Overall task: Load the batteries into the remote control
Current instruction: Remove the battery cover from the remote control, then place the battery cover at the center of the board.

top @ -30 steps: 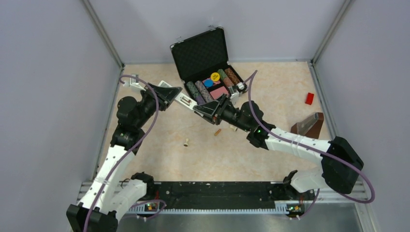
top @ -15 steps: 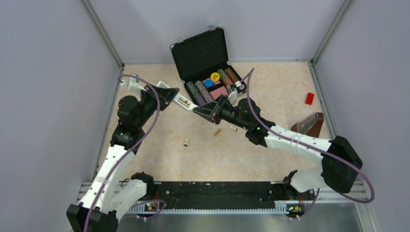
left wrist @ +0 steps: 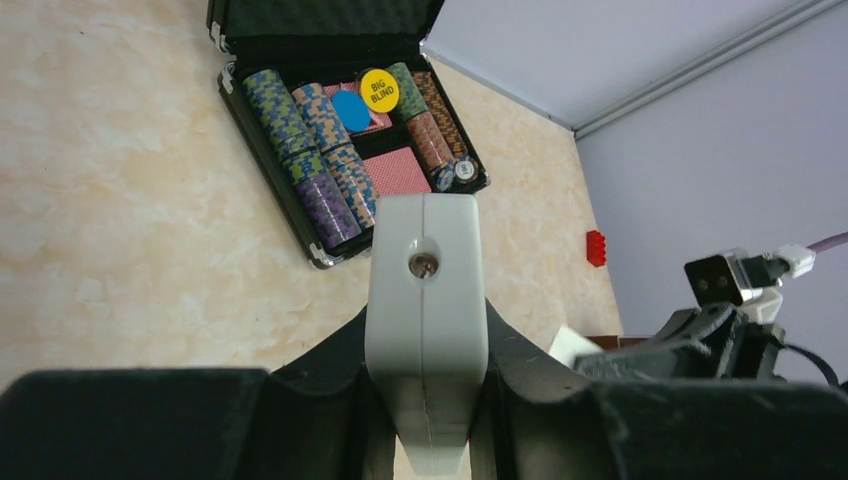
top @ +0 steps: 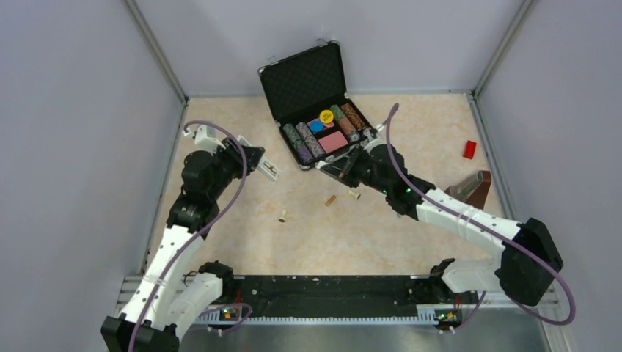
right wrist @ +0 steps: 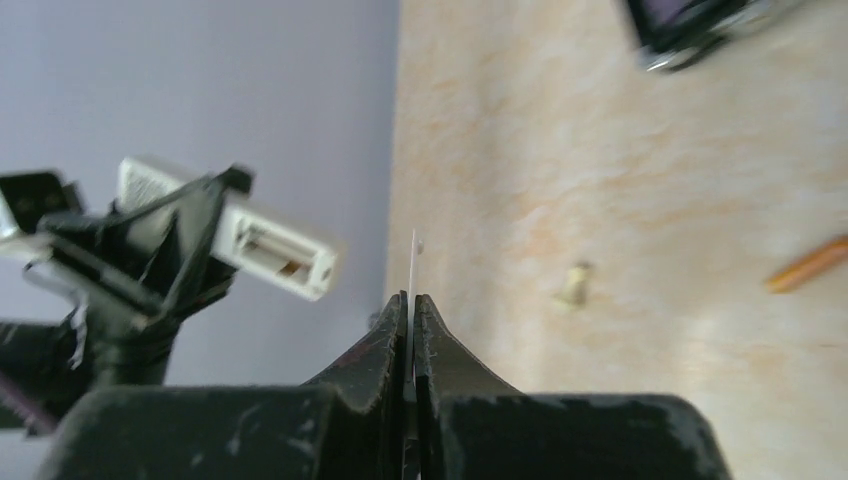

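Note:
My left gripper (top: 258,163) is shut on the remote control (top: 269,169), a slim white bar held above the table's left side. In the left wrist view the remote control (left wrist: 425,270) stands end-on between the jaws of the left gripper (left wrist: 427,325). My right gripper (top: 326,168) hangs apart from it, just in front of the chip case. In the right wrist view the right gripper (right wrist: 410,302) is shut on a thin white flat piece (right wrist: 413,262) seen edge-on, and the remote control (right wrist: 278,252) shows its recessed slot. A copper-orange battery (top: 331,199) lies on the table. The blackish battery is not visible.
An open black chip case (top: 306,82) stands at the back centre. Cream pegs lie at mid-table (top: 282,216) and near the battery (top: 354,194). A red brick (top: 469,149) and a brown-grey block (top: 469,189) sit at the right. Grey walls enclose the table.
The grippers met at the remote before; now they are apart. The right one drew back to the right with the thin white piece. The left one swung the remote back to the left.

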`<act>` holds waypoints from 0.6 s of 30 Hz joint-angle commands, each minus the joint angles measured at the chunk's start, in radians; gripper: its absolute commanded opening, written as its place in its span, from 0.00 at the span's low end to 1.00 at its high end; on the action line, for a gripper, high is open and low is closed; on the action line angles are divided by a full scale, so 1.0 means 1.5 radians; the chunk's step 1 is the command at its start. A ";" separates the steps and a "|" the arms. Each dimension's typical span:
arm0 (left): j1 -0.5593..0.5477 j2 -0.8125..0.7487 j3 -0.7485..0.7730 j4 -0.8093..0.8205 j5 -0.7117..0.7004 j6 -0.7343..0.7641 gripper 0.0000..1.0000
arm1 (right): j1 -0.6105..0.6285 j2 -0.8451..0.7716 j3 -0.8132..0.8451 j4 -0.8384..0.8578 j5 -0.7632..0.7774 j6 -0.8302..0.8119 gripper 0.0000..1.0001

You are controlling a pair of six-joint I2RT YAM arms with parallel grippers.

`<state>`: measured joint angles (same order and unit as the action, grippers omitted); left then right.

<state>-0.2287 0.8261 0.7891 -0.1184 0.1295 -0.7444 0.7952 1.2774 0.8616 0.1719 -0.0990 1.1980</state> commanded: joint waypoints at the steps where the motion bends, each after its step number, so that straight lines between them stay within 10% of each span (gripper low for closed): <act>1: 0.000 -0.020 -0.024 0.033 0.042 0.056 0.00 | -0.083 -0.035 -0.019 -0.166 0.105 -0.138 0.00; 18: 0.000 0.012 -0.039 0.106 0.262 0.090 0.00 | -0.264 0.200 -0.005 -0.192 0.103 -0.253 0.06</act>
<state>-0.2287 0.8391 0.7242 -0.0486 0.4599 -0.6159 0.4244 1.5295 0.8364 -0.1459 0.0650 0.8555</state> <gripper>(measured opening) 0.299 0.036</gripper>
